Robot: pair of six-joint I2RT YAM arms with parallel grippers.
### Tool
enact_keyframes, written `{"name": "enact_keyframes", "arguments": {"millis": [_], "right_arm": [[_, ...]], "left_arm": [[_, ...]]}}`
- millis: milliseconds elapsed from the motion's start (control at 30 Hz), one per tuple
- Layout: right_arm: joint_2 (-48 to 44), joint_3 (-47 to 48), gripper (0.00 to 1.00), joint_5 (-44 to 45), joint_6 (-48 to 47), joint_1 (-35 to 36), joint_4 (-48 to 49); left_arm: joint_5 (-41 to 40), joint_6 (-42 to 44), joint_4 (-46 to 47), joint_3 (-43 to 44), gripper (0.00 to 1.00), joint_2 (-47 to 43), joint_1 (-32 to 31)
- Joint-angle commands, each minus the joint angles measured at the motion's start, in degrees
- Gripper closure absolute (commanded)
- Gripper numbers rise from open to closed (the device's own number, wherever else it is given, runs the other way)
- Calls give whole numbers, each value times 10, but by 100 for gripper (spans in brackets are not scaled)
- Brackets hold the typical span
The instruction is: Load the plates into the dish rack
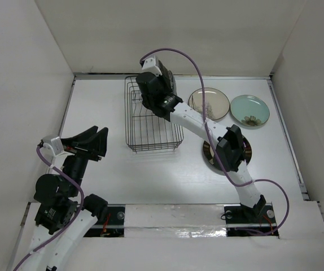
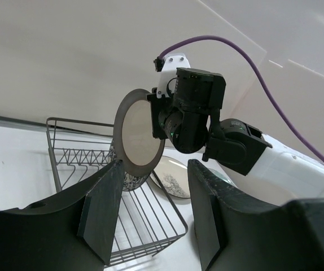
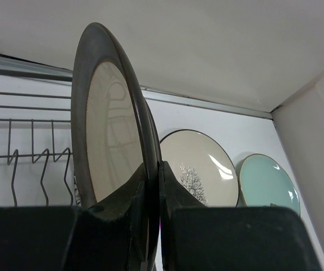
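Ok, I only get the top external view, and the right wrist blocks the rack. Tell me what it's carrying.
Observer: Right wrist view: the right fingers are shut on the dark-rimmed plate, held upright on edge.
Operator: Report what's already in the dish rack.
Observer: Left wrist view: a black-white patterned plate shows just below the held one, apparently inside the dish rack.
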Motion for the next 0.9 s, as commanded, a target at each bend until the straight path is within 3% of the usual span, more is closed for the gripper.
{"name": "enact_keyframes", "arguments": {"millis": [0, 233, 467, 867], "right_arm": [[-39, 17, 100, 28, -4, -5, 80], [-29, 16, 100, 20, -2, -5, 81], [-6, 1, 100, -6, 85, -5, 27], [-24, -74, 100, -5, 122, 1, 55]], "left_arm": [[-5, 9, 28, 0, 55, 11, -3], [-4, 9, 29, 1, 55, 17, -3], [-6, 10, 28, 0, 55, 18, -3], [-4, 9, 28, 0, 55, 24, -3]]}}
